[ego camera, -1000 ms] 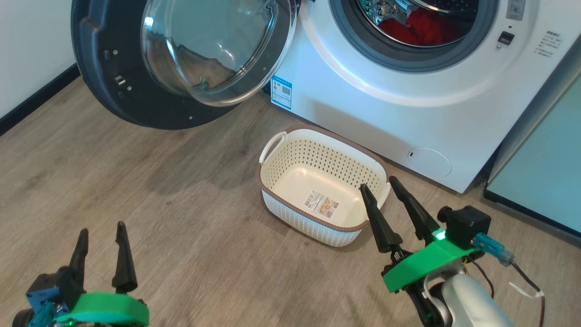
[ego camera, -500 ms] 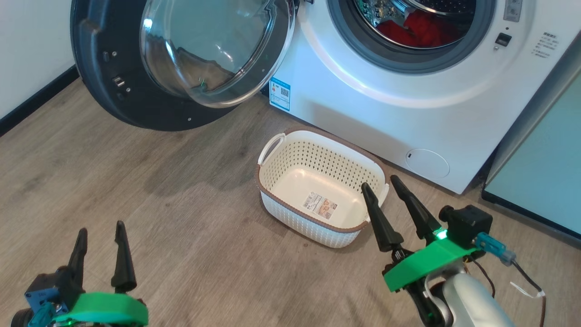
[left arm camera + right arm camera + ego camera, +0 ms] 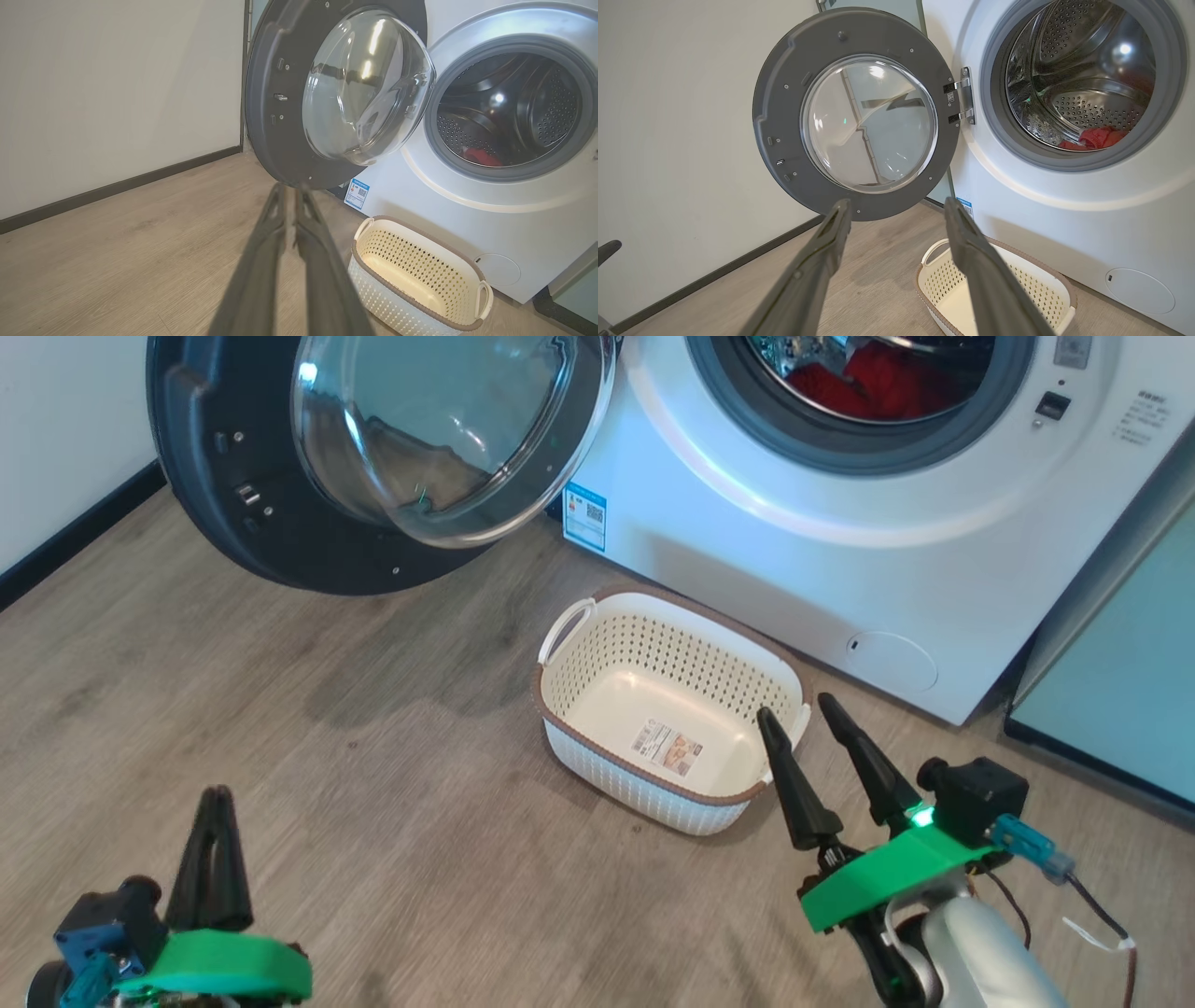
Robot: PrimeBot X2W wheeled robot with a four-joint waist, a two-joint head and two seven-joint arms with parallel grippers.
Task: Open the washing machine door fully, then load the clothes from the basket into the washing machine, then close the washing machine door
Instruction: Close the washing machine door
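The washing machine (image 3: 747,551) stands at the top right, its door (image 3: 215,476) swung wide open to the left. Red clothes (image 3: 882,387) lie in the steel drum, also visible as clothes (image 3: 1094,137) low in the drum. The basket (image 3: 644,789) sits empty on the floor in front of the machine, a label on its floor. My left gripper (image 3: 217,803) hovers at the lower left over bare floor, fingers pressed together and holding nothing; its tips (image 3: 292,189) point toward the door's lower rim. My right gripper (image 3: 795,707) is open beside the basket's right end.
A pale green cabinet (image 3: 1120,709) stands right of the machine. A white wall with a dark baseboard (image 3: 56,551) runs along the left. Wooden floor (image 3: 373,803) stretches between my left gripper and the door. A loose cable hangs from my right wrist.
My left gripper's fingers have come together from wide apart. The head camera has shifted slightly. The right gripper, basket and door stand as before.
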